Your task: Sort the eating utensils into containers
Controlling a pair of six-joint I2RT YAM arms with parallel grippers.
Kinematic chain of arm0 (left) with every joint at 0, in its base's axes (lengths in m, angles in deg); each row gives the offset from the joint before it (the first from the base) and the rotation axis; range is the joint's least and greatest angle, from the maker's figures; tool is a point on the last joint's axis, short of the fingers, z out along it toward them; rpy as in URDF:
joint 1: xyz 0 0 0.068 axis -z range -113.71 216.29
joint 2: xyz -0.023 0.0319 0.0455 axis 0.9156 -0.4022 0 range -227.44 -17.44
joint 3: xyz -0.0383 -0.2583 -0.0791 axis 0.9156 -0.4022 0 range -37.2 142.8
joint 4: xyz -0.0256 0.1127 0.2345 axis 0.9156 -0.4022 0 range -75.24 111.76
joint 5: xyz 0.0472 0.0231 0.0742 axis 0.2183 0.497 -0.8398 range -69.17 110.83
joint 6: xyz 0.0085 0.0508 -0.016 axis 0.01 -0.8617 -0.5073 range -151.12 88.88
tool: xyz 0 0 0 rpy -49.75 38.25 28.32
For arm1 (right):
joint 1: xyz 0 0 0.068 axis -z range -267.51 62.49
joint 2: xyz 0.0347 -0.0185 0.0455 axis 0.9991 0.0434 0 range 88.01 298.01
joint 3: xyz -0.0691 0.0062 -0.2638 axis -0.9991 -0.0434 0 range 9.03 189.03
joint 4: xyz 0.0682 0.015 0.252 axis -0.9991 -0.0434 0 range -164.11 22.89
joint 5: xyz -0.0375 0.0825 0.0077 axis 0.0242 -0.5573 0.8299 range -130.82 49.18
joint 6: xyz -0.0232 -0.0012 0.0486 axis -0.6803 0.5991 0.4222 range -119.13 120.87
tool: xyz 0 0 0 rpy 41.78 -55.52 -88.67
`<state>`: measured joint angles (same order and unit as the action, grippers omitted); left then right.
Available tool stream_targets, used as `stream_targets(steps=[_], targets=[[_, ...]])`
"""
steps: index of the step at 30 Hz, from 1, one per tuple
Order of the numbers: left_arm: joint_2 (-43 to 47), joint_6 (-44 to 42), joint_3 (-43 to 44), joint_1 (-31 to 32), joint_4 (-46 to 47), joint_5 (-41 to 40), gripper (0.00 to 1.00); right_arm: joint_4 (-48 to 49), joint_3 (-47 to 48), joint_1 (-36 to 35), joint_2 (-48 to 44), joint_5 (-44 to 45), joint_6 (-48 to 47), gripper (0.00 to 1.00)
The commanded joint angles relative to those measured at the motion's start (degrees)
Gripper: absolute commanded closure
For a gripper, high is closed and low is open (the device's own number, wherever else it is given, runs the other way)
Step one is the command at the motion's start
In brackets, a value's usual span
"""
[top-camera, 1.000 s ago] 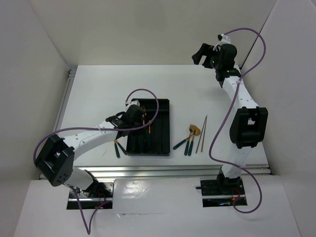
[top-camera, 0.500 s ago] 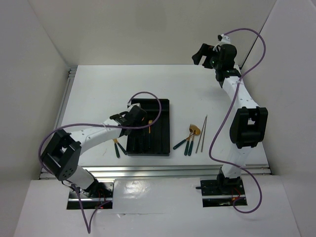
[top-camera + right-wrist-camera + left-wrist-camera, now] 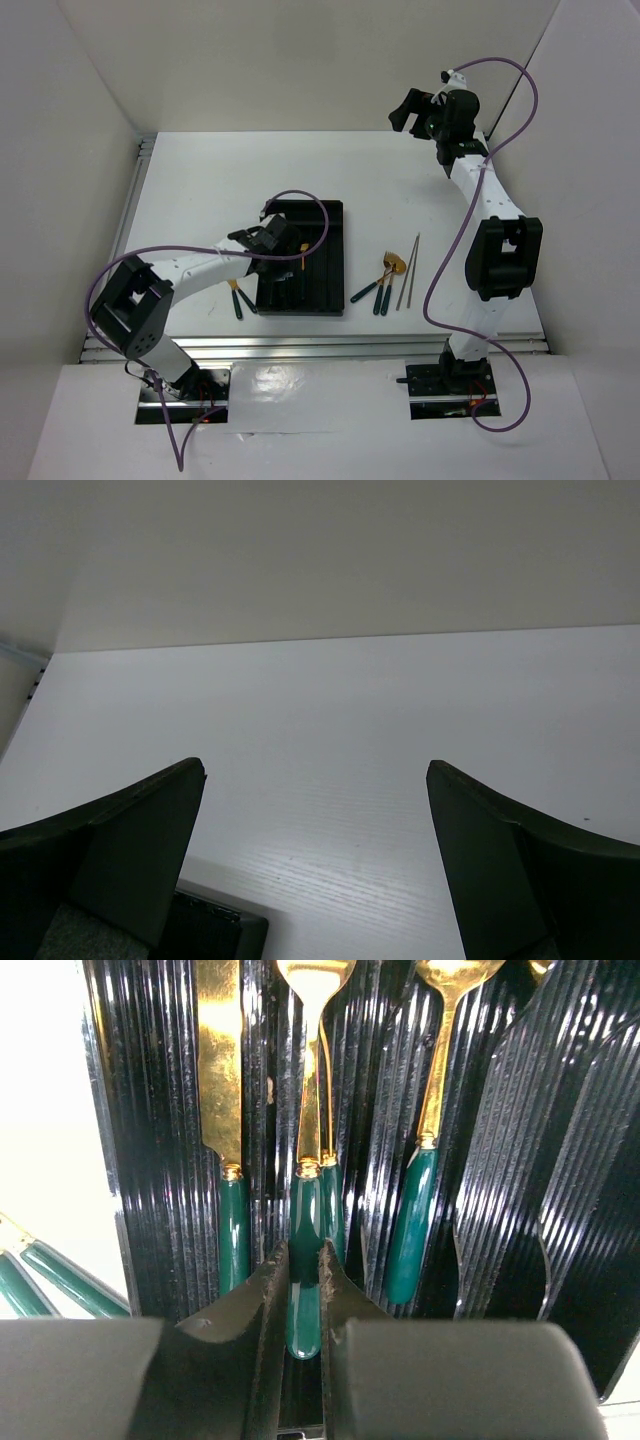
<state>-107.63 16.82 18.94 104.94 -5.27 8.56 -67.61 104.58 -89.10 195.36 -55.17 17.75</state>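
Note:
The black tray (image 3: 330,212) lies mid-table. My left gripper (image 3: 283,240) is low over its near half, shut on the teal handle of a gold-headed utensil (image 3: 305,1300) that lies lengthwise in a compartment. In the left wrist view the gripper (image 3: 303,1252) pinches the handle's middle, and a second utensil (image 3: 330,1195) lies right beside it. A knife (image 3: 222,1080) is in the compartment to the left and a spoon (image 3: 425,1190) in the one to the right. My right gripper (image 3: 408,108) is open and empty, held high at the back right.
Three teal-handled utensils (image 3: 376,290) and two chopsticks (image 3: 408,270) lie on the table right of the tray. Two more utensils (image 3: 240,298) lie at the tray's near left corner, also in the left wrist view (image 3: 55,1275). The tray's corner (image 3: 205,930) shows in the right wrist view.
My left gripper has moved a little lower over the tray. The right arm has not moved.

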Motion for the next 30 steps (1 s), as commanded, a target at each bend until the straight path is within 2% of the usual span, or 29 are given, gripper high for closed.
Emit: stream_targets(steps=[1, 3, 7, 13, 17, 20, 23, 30], targets=[[-0.2, -1.0, 2.7, -0.2, -0.6, -1.2, 0.86, 2.4, -0.2, 0.4, -3.5, 0.3, 0.0, 0.0], [0.5, -1.0, 2.7, -0.2, -0.6, -1.2, 0.77, 2.4, -0.2, 0.4, -3.5, 0.3, 0.0, 0.0], [1.7, -1.0, 3.2, -0.2, -0.6, -1.7, 0.67, 2.4, -0.2, 0.4, -2.9, -0.2, 0.0, 0.0], [3.0, -1.6, 4.9, -0.2, -2.7, -3.7, 0.61, 2.4, -0.2, 0.4, -2.9, -0.2, 0.0, 0.0], [6.9, -2.9, 6.4, -0.8, -3.9, -4.3, 0.53, 2.4, -0.2, 0.4, -2.9, -0.2, 0.0, 0.0], [11.6, -4.3, 5.3, -2.8, -3.3, -5.0, 0.43, 2.4, -0.2, 0.4, -2.9, -0.2, 0.0, 0.0], [14.9, -5.0, 2.5, -7.9, -2.8, -3.7, 0.31, 2.4, -0.2, 0.4, -2.9, -0.2, 0.0, 0.0], [22.7, -2.1, -5.7, -16.7, -5.3, -2.4, 0.2, 2.4, 0.3, 0.4, -2.9, -0.8, 0.0, 0.0]])
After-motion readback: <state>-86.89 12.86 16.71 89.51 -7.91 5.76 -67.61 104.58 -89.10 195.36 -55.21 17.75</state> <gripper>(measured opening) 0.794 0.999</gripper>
